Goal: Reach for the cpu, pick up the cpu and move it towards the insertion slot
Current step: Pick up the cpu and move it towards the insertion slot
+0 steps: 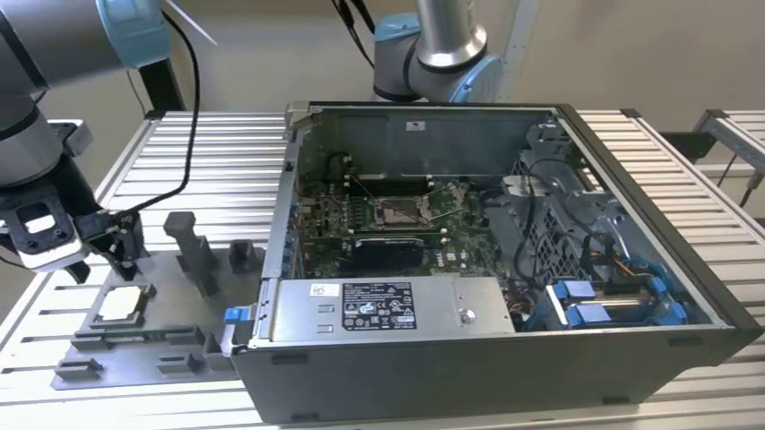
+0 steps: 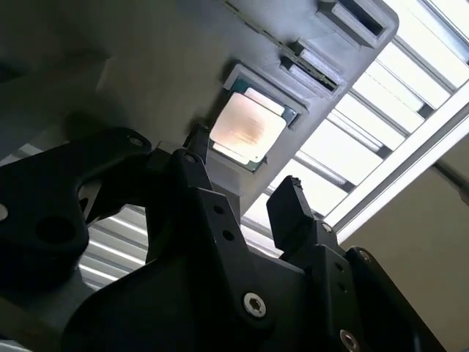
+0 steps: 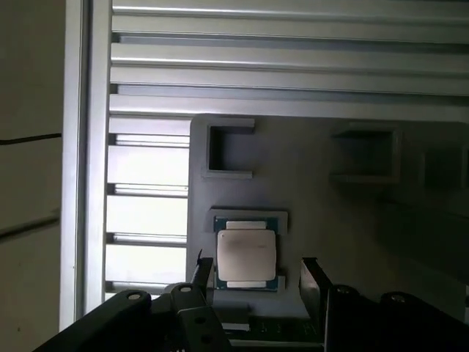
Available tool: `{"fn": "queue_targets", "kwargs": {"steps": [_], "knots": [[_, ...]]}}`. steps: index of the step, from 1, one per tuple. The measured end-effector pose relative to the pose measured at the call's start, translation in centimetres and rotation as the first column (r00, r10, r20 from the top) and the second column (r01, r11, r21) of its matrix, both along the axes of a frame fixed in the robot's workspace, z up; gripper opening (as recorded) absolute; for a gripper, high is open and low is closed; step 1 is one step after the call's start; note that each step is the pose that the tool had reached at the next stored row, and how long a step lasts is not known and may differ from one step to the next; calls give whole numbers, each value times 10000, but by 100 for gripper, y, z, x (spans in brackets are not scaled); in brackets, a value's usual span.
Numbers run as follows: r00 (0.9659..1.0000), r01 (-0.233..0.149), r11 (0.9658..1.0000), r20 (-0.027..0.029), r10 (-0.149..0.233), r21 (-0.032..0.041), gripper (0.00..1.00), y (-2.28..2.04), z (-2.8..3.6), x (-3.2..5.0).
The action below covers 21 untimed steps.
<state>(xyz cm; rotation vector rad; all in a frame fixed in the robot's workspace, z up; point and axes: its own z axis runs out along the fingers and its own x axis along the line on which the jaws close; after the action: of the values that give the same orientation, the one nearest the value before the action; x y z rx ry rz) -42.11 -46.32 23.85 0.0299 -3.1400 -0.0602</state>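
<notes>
One gripper [image 1: 106,264], jaws spread and grasping nothing, hangs just above the cpu [image 1: 122,305]. The cpu lies flat in a grey fixture [image 1: 143,339] on the tabletop [image 1: 215,152], at 8 o'clock from the insertion slot [image 1: 400,212] inside the open computer case [image 1: 478,358]. In both wrist views the fingers [image 3: 311,279] flank the cpu.

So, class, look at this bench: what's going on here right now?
A robot arm's gripper hangs just above the cpu, its fingers open to either side and not closed on it. The cpu lies flat in its pocket on the grey fixture, beside the open computer case. The insertion slot sits on the green board inside the case, well apart from the gripper.
</notes>
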Motion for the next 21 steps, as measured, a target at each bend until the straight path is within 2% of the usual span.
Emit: {"fn": "queue_targets", "kwargs": {"steps": [21], "knots": [[10000,0,10000,0,0,0,100,-5,-260,0]]}}
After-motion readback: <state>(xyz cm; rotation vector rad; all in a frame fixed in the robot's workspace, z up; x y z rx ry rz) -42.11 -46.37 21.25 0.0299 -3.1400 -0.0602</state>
